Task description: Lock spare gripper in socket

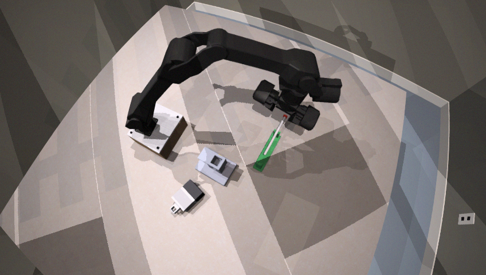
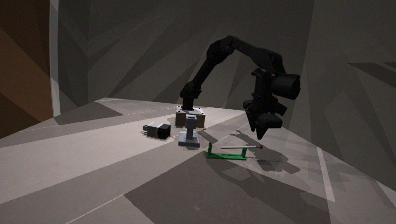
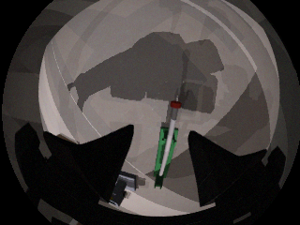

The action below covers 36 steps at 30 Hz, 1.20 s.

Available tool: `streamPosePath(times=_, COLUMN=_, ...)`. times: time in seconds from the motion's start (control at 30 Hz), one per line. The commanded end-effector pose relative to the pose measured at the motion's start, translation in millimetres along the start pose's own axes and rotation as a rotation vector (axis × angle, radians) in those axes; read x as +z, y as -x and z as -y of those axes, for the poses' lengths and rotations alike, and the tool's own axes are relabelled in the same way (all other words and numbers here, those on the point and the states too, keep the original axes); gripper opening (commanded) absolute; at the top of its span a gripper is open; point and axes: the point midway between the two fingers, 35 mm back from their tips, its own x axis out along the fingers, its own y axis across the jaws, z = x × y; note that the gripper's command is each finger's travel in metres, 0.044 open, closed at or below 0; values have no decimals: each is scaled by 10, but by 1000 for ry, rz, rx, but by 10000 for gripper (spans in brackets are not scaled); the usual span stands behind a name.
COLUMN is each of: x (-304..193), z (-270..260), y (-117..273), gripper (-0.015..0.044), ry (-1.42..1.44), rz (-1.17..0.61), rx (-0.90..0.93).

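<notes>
Hanging with fingers wide and empty, the gripper (image 1: 280, 109) (image 2: 256, 135) (image 3: 161, 131) sits above the red head of the lock pin (image 1: 274, 136) (image 2: 238, 147) (image 3: 168, 147). The shaft points toward the mount (image 1: 228, 170) (image 2: 188, 139) (image 3: 127, 181).

Matt black plastic, as it looked, covered the end effector (image 1: 285, 108) (image 2: 256, 135) (image 3: 161, 131); the lock pin (image 1: 275, 136) (image 2: 240, 147) (image 3: 168, 146) had a smooth pale shaft, its rack (image 1: 262, 162) (image 2: 226, 157) (image 3: 158, 180) looked like green plastic, and the surface (image 1: 218, 235) (image 2: 91, 163) (image 3: 117, 56) appeared smooth and matt.

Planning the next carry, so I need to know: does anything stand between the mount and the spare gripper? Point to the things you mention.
Nothing stands between the mount (image 1: 228, 170) (image 2: 188, 140) and the spare gripper (image 1: 188, 196) (image 2: 157, 130); the top view shows only bare tabletop there.
</notes>
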Motion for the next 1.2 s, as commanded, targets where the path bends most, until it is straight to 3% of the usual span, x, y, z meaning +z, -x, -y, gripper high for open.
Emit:
streamPosePath(times=0.0, x=-66, z=15, y=88, gripper=279, ry=2, rz=0, rx=-18)
streamPosePath(times=0.13, x=-466, z=13, y=599, gripper=180, ry=11, rz=-14, rx=-104)
streamPosePath(times=0.33, x=-539, z=3, y=684, gripper=180, ry=12, rz=-18, rx=-119)
streamPosePath(times=0.63, x=-619, z=105, y=16, gripper=180, ry=12, rz=-18, rx=-119)
streamPosePath(times=1.17, x=-637, z=136, y=-188, gripper=180, ry=12, rz=-18, rx=-119)
